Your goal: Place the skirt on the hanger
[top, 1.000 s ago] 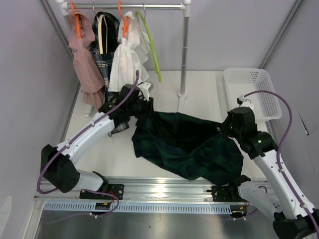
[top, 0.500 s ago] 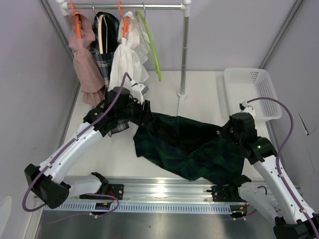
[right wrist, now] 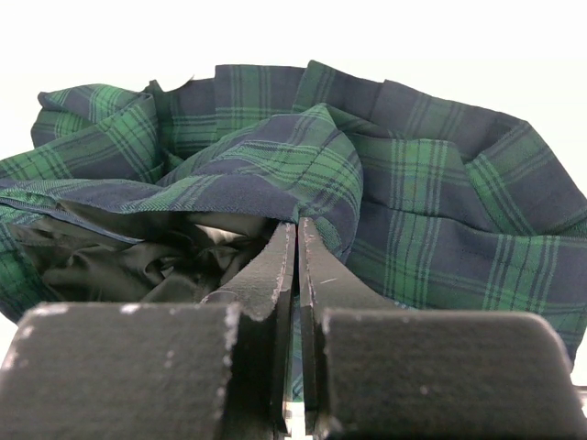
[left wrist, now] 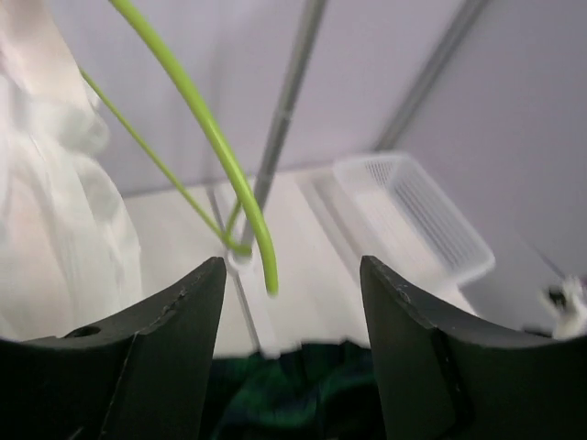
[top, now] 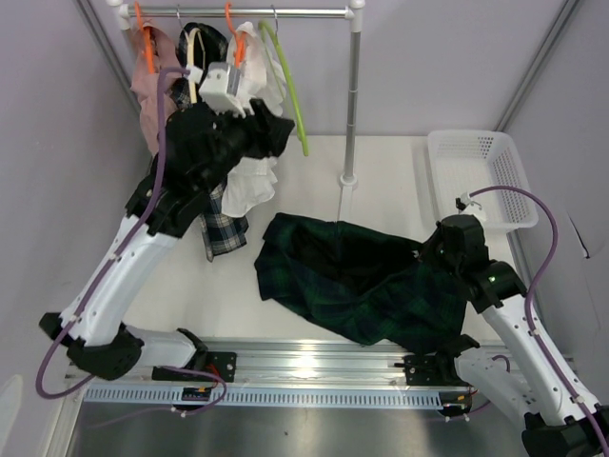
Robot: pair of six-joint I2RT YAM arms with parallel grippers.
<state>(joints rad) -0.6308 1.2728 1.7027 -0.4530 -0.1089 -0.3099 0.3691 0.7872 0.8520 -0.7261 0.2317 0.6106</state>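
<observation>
The left gripper [left wrist: 292, 275] has dropped the skirt [top: 362, 276] and swung up to the green hanger [left wrist: 218, 145], jaws wide. The right gripper [right wrist: 295, 240] stays pinched on the skirt's edge, held above the table [top: 400, 176]. Fetching the hanger looks next

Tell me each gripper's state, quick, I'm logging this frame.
Left gripper: open, empty, jaws facing the green hanger.
Right gripper: shut on the skirt.
</observation>
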